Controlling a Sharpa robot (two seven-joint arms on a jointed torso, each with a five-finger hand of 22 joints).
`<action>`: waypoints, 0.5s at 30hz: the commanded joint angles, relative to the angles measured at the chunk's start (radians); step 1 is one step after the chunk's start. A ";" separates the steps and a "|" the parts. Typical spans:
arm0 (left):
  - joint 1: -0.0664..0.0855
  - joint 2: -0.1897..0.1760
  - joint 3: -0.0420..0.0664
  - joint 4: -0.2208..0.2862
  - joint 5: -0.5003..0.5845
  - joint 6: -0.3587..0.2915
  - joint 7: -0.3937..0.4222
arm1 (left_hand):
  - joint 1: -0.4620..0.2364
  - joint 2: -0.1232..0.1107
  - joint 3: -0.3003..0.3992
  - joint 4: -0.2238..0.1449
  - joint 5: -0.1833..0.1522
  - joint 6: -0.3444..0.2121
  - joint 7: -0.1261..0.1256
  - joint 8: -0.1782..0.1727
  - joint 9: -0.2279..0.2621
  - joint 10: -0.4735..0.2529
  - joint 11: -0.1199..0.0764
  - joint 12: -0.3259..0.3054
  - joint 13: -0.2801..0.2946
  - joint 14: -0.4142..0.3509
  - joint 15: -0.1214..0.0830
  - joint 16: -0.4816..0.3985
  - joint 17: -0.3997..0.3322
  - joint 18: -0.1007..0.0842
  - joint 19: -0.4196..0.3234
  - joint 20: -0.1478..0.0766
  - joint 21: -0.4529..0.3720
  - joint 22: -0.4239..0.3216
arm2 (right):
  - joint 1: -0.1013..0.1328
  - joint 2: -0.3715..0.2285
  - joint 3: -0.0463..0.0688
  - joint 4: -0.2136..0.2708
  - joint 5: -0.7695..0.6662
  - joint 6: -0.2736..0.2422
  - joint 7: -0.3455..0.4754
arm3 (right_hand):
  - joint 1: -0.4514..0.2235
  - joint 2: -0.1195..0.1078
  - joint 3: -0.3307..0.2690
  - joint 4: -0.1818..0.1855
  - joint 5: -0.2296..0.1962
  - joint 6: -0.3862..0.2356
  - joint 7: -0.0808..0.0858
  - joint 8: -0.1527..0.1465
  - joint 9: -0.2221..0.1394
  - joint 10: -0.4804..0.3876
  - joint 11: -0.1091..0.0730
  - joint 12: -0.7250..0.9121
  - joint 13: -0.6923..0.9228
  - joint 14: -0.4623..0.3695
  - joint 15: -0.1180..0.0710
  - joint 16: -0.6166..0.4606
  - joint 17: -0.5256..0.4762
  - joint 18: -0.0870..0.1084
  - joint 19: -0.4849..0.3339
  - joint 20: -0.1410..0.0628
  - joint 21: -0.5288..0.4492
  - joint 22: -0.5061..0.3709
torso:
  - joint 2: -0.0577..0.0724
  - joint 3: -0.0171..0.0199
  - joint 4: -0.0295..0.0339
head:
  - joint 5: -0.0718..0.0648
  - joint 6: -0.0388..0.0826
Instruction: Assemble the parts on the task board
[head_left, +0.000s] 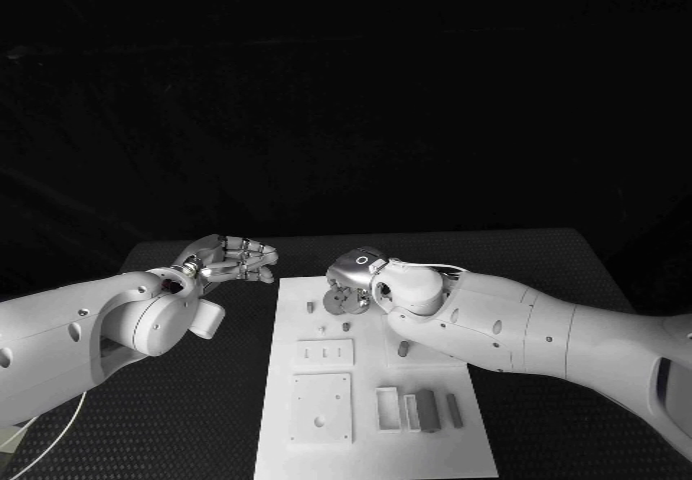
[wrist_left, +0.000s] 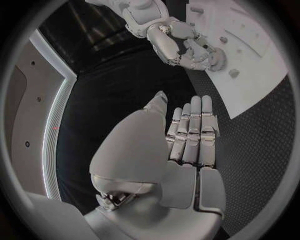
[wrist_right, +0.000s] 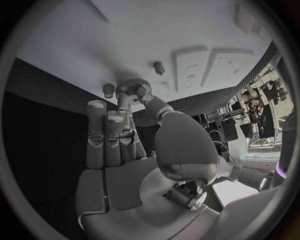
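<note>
The white task board (head_left: 372, 440) lies in the middle of the table. My right hand (head_left: 353, 283) hovers over its far end and pinches a small grey gear (wrist_right: 130, 87) between thumb and a finger, close above the board; the gear (head_left: 340, 300) also peeks out under the hand in the head view. Two short pegs (wrist_right: 159, 66) (wrist_right: 109, 90) stand on the board beside the gear. My left hand (head_left: 231, 260) hangs over the black table left of the board's far corner, its fingers (wrist_left: 194, 135) straight and side by side, holding nothing.
Two raised square plates (head_left: 325, 352) (head_left: 322, 405) sit on the board's left half. Near its front right, two empty white frames lie beside grey bar-shaped parts (head_left: 426, 408). Black table (head_left: 216, 400) lies on both sides of the board.
</note>
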 joint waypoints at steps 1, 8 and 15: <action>0.001 0.000 0.001 0.002 -0.003 0.013 0.006 | -0.010 0.002 0.006 -0.001 -0.003 0.000 0.009 -0.004 -0.001 0.002 0.009 -0.004 -0.001 0.009 0.001 -0.007 0.001 0.013 0.006 -0.004 -0.005 0.002 | -0.010 -0.008 -0.009 -0.014 -0.017 0.052 -0.035 | -0.003 0.005 0.001 0.005 0.007 0.058 -0.012 0.004 0.074 0.004 0.001 0.002 0.001 -0.006 -0.005 0.001 -0.001 0.083 -0.007 -0.002 0.006 0.021 | 0.000 0.0004 0.0001 | -0.001 0.000; 0.001 0.001 0.001 0.002 -0.003 0.015 0.005 | -0.010 0.002 0.006 -0.001 -0.003 0.000 0.009 -0.004 -0.001 0.002 0.009 -0.005 -0.001 0.009 0.001 -0.008 0.003 0.013 0.006 -0.004 -0.005 0.002 | -0.010 -0.008 -0.009 -0.013 -0.018 0.052 -0.035 | -0.003 0.005 0.001 0.005 0.007 0.058 -0.012 0.004 0.074 0.004 0.001 0.002 0.001 -0.006 -0.005 0.001 -0.001 0.083 -0.007 -0.002 0.006 0.021 | 0.000 0.0004 0.0006 | -0.001 -0.001; 0.001 0.000 0.001 0.003 -0.003 0.014 0.005 | -0.011 0.002 0.006 -0.001 -0.003 0.000 0.009 -0.004 -0.001 0.002 0.009 -0.005 -0.001 0.009 0.001 -0.009 0.004 0.013 0.006 -0.004 -0.005 0.002 | -0.011 -0.009 -0.009 -0.011 -0.011 0.057 -0.030 | -0.004 0.004 0.000 0.005 0.007 0.059 -0.012 0.004 0.074 0.004 0.001 0.002 0.001 -0.006 -0.005 0.001 -0.002 0.083 -0.007 -0.002 0.006 0.021 | 0.000 0.0000 0.0004 | -0.002 -0.003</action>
